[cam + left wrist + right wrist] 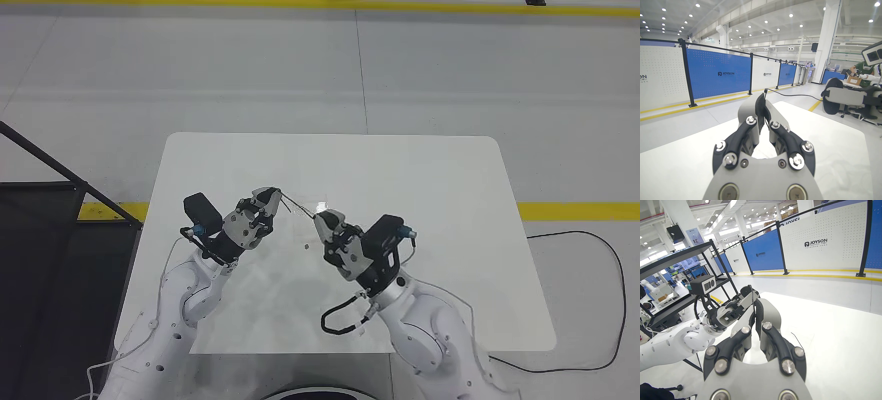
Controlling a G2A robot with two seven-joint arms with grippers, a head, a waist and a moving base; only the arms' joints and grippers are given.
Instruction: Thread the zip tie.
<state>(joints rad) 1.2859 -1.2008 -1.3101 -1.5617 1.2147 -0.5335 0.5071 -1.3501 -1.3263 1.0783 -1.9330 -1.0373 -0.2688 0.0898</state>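
Note:
A thin black zip tie (293,205) spans the gap between my two grippers above the middle of the white table (430,170). My left gripper (268,197) is shut on one end. In the left wrist view the zip tie (791,95) runs from its small head just past the pads (761,106) across to the other arm's gripper (829,100). My right gripper (322,215) is shut on the zip tie (752,298), which rises between its pads (758,311) toward the left gripper (745,294) close behind. A thin black strand (797,340) shows beyond the right gripper's finger, over the table.
A black shelf rack (40,250) stands off the table's left side, seen also as the rack (696,249) behind the left arm. A black cable (585,240) lies on the floor to the right. Bare tabletop lies all around the grippers.

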